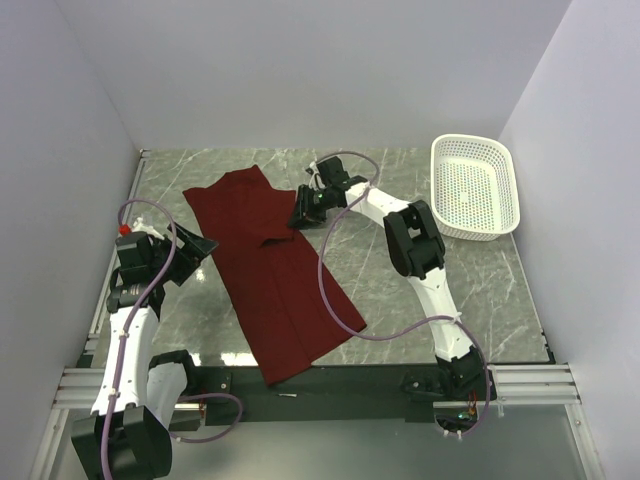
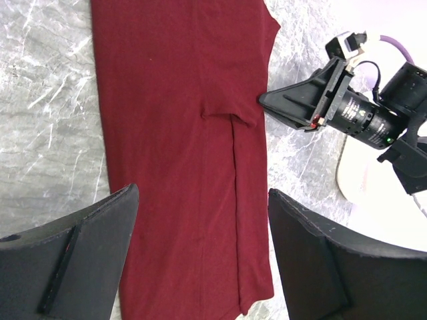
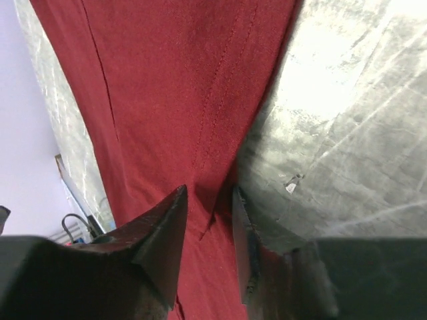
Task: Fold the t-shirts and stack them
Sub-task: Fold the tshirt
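Observation:
A dark red t-shirt (image 1: 270, 270) lies on the marble table, folded lengthwise into a long strip running from the back left to the front edge. My right gripper (image 1: 298, 214) is at the strip's right edge, at the sleeve fold. In the right wrist view its jaws (image 3: 208, 193) stand narrowly apart and are closing on a small ridge of the red cloth (image 3: 187, 80). My left gripper (image 1: 197, 247) is wide open and empty, just off the shirt's left edge. In its wrist view it (image 2: 203, 193) hovers above the shirt (image 2: 180, 133), with the right gripper's tip (image 2: 263, 100) touching a pucker in the cloth.
A white plastic basket (image 1: 475, 185) stands at the back right of the table. Bare marble (image 1: 450, 290) lies right of the shirt. White walls enclose the table on three sides. The right arm's purple cable (image 1: 330, 290) loops over the shirt's right side.

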